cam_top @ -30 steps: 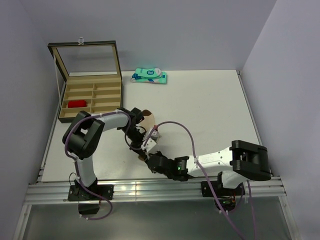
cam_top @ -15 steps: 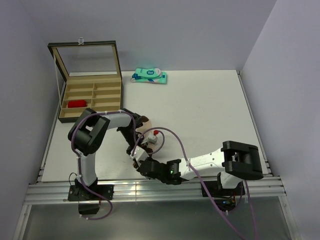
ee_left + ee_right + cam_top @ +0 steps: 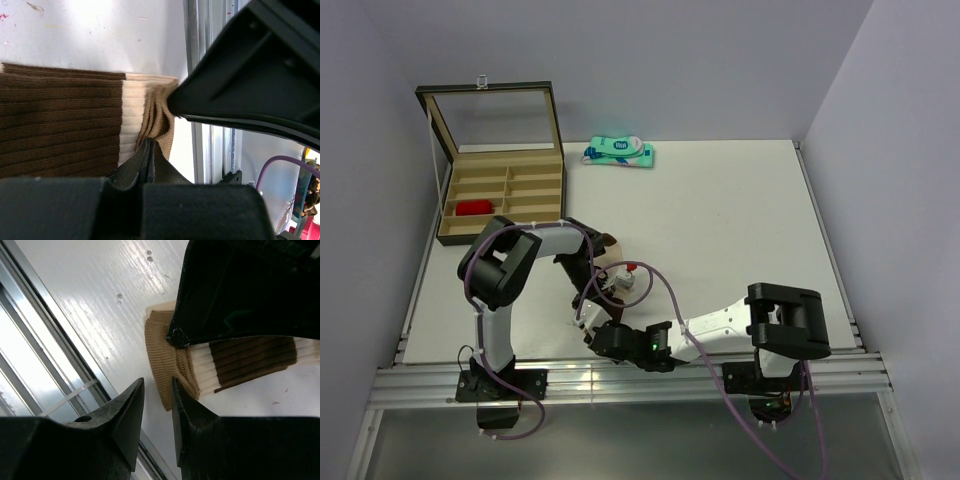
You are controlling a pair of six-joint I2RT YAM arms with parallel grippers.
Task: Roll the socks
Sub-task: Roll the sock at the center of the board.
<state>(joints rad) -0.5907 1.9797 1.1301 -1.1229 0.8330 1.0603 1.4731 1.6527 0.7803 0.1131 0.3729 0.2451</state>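
Altogether: you had two socks, two grippers, one box (image 3: 544, 162), one packet (image 3: 618, 152) and one table (image 3: 740, 220) under all of it.
Red sock (image 3: 472, 208): it lay inside the box, in the left column of compartments. From above it read as a small, plain red bundle; you could make out no finer detail at that size.
Beige sock (image 3: 132, 115): it lay flat on the table close to the near edge, between the two wrists and well apart from the box.
Beige sock, look: it was ribbed knit, with a wide dark-brown band, then a cream stripe, then a tan end. The tan end was gathered into folds, while the brown band lay smooth.
Left gripper (image 3: 150, 145): it was closed tight, with the bunched tan end of the beige sock pinched at its tips.
Right gripper (image 3: 157, 385): its fingers stood a narrow gap apart, with nothing visibly clamped between them. Its tips hung just beside the tan end, on the side toward the rail (image 3: 45, 365) at the table's near edge. You could not tell whether they touched the fabric.
Grippers together: the two sat very close, and each one's black body filled a corner of the other's wrist view.
Box: it stood at the far left of the table, with its glass lid (image 3: 490, 115) raised.
Packet: it was teal and white, lying flat at the far edge, well apart from both socks.
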